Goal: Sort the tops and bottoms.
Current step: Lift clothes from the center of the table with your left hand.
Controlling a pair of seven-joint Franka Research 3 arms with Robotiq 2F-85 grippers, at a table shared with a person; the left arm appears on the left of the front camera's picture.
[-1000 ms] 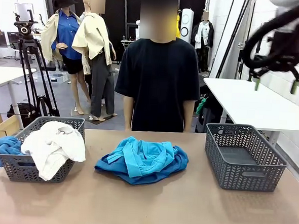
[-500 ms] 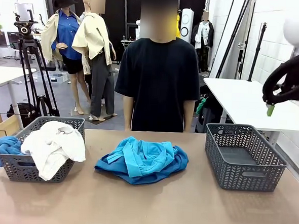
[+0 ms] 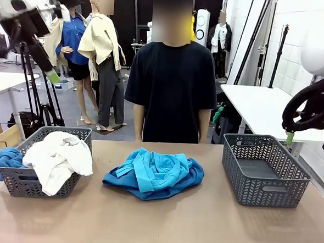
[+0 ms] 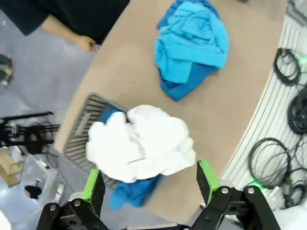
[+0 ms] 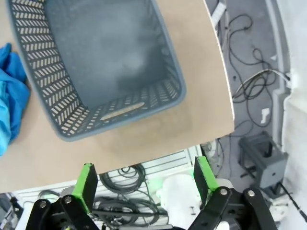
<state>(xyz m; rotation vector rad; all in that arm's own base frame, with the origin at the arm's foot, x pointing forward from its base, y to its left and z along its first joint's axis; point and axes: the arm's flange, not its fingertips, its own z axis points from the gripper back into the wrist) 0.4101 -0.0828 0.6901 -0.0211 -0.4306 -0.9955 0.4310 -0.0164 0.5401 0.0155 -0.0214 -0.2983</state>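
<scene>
Left claw (image 4: 148,184): jaws wide, empty, high above the left basket (image 3: 78,134) with the white top (image 3: 58,156), left of the turquoise-and-blue pile (image 3: 154,173). Right claw (image 5: 144,184): jaws wide, empty, above and beside the right basket (image 3: 262,188), right of pile.

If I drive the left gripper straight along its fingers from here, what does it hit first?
Probably the white top heaped in the grey basket; it lies centred ahead of the open left gripper. How far off is unclear.

Bright, even room light falls from above, and soft shadows sit beneath the right basket (image 3: 263,173) on my counter (image 3: 200,223). My left arm (image 3: 17,8) smears with motion blur. Both wrist views bend at their edges, and the white top (image 4: 139,148) looks nearly washed out.
</scene>
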